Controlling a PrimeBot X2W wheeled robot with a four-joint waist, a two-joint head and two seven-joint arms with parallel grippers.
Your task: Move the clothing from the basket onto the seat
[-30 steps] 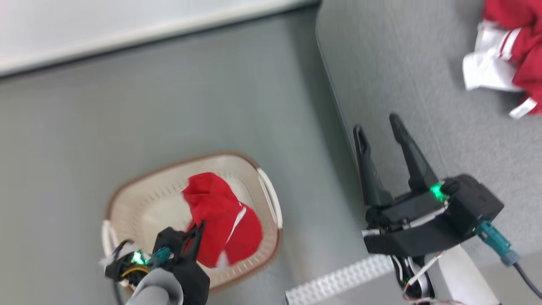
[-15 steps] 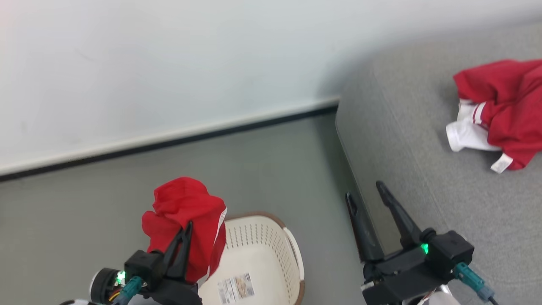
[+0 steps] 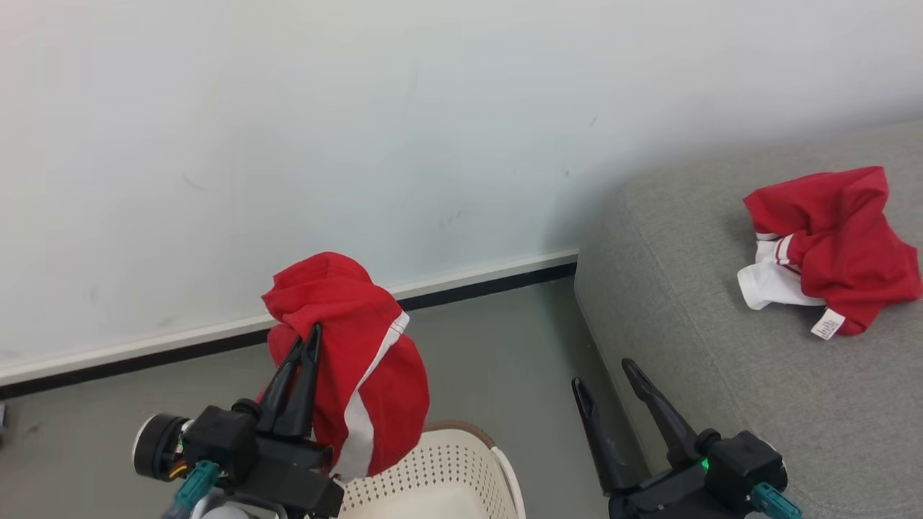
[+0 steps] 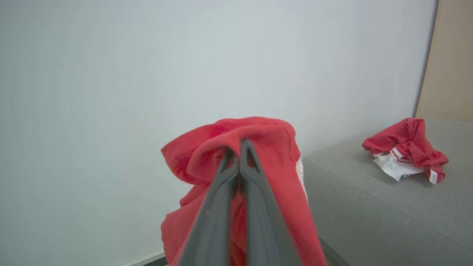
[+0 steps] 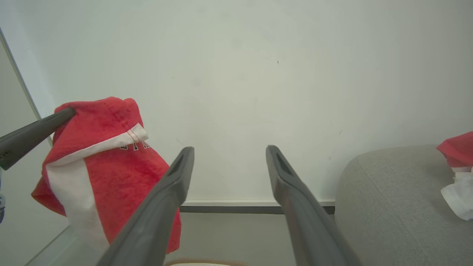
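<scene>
against a pale wall (image 3: 360, 108) with dark skirting (image 3: 469, 277) and over grey floor (image 3: 505, 360), finds the basket (image 3: 440, 468) low in the head view, near the seat (image 3: 721, 418) corner but apart from it. sees its rim and perforated wall, not its bottom; cannot tell its contents.

records one garment (image 3: 836, 252) lying crumpled on the seat, well in from the edge, white panel and small label (image 3: 827, 324) turned toward the robot. counts this piece as delivered.

records the second garment (image 3: 360, 324) raised above the basket rim, hanging from the left tool (image 3: 308, 337). notes that tool's fingers (image 4: 221, 207) pressed together on a fold near the top of the garment, with red fabric and a white stripe draping down both sides; confirms the same pinch in the left wrist view. places this garment over floor and basket, well apart from the seat, on the robot's left of it.

notes the right tool (image 3: 602, 373) spread wide and carrying nothing, hovering by the seat's near corner, aimed at the wall.

judges the task a little past halfway: one piece down, one piece picked up but not yet carried across. lists as outstanding: swing the held garment rightward over the seat, lower, release. assumes no third piece, pending a look into the basket. flags the pinch on a loose fold as a possible slip risk during the carry.
</scene>
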